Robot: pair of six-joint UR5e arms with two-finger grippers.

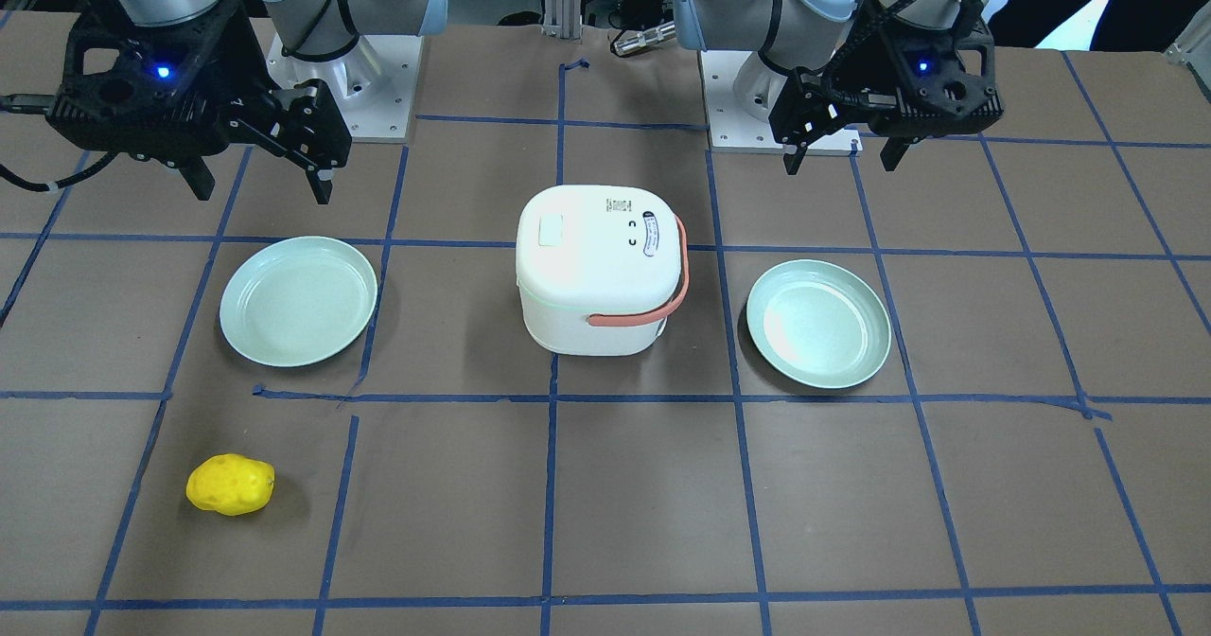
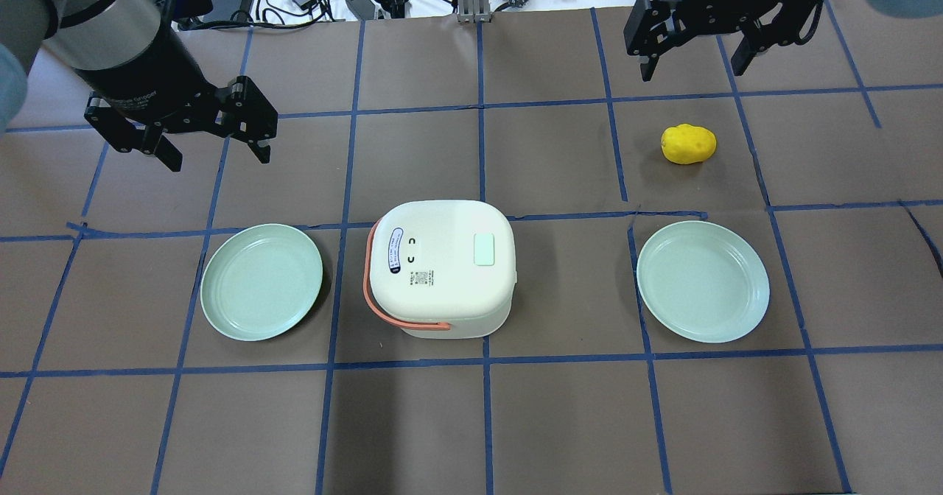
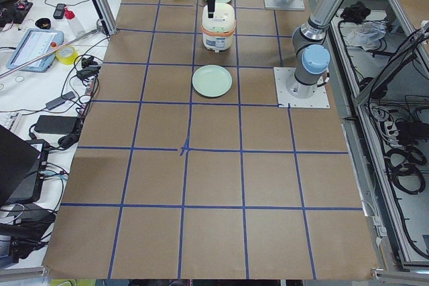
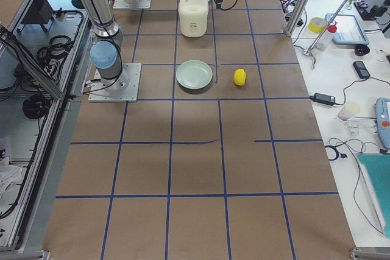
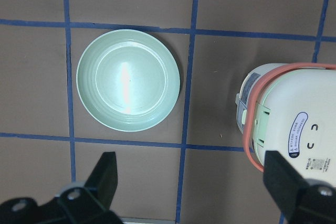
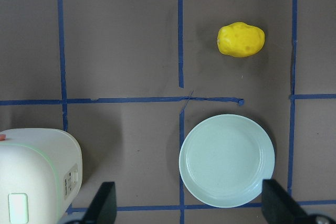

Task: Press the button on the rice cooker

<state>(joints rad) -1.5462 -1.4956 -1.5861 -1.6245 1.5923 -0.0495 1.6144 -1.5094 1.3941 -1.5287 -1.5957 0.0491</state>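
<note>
Rice cooker [image 2: 440,267] sits at the middle of the desk [image 2: 552,421], lid shut. Left claw [image 2: 219,152] and right claw [image 2: 692,68] hang wide open, empty. I'd pinch one shut, then drop squarely onto what looks like the pale lid button [image 2: 483,249].

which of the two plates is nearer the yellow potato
The plate right of the rice cooker, on the robot's right side; the other plate lies left of the cooker.

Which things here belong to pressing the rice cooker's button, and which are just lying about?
Job: rice cooker; left pincer; right pincer, both open.
Lying about: left-hand plate; right-hand plate; yellow lump.
</note>
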